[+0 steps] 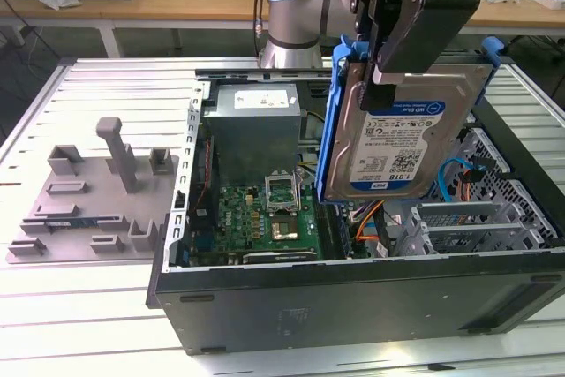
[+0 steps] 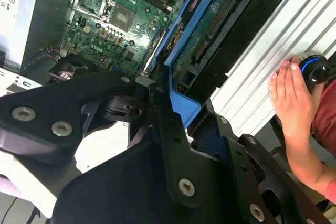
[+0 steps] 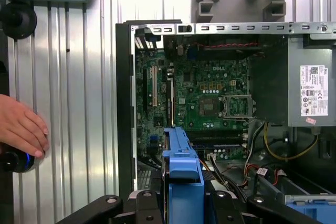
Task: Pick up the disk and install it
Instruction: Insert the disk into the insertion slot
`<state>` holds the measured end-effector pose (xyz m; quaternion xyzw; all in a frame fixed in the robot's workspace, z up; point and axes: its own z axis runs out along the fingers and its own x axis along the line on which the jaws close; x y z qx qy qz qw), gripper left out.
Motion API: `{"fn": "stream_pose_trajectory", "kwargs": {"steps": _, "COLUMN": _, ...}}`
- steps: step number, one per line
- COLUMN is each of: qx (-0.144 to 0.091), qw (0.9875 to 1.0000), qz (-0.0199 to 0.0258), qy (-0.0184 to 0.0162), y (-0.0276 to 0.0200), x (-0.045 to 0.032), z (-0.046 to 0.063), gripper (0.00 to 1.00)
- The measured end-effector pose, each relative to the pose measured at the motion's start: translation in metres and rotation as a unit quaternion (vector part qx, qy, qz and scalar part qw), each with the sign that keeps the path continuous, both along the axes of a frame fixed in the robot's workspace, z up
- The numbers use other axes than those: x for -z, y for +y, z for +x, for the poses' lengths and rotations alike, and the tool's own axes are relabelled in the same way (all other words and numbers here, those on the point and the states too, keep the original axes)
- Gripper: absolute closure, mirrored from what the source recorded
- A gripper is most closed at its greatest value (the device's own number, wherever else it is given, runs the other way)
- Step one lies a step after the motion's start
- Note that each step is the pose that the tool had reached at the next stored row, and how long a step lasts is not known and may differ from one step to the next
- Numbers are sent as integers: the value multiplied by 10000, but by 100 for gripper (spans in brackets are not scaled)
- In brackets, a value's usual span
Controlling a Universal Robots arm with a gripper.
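Observation:
The disk (image 1: pixel 406 134), a silver hard drive with a white and blue label in a bright blue carrier, hangs upright above the open computer case (image 1: pixel 353 297). My gripper (image 1: pixel 393 59) is shut on its upper edge. The disk sits over the case's right side in the exterior view, above the drive cage (image 1: pixel 481 218). In the second wrist view the blue carrier (image 2: pixel 189 35) runs away from the black fingers (image 2: pixel 168 124), with the motherboard (image 2: pixel 115 19) beyond. In the first wrist view the carrier's blue edge (image 3: pixel 182 166) stands between the fingers, over the case interior.
A grey power supply (image 1: pixel 254 125) fills the case's back corner, with the motherboard (image 1: pixel 265 209) below. A grey parts fixture (image 1: pixel 97 200) lies on the slatted table at the exterior view's left. A person's hand (image 2: pixel 294 93) rests on a knob beside the case.

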<state>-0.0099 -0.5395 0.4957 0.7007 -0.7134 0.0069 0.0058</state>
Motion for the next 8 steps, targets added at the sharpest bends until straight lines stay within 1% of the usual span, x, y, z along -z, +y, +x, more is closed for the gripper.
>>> {"fn": "stream_pose_trajectory", "kwargs": {"steps": 8, "qx": 0, "qw": 10000, "qz": 0, "qy": 0, "y": 0, "x": 0, "z": 10, "gripper": 63}}
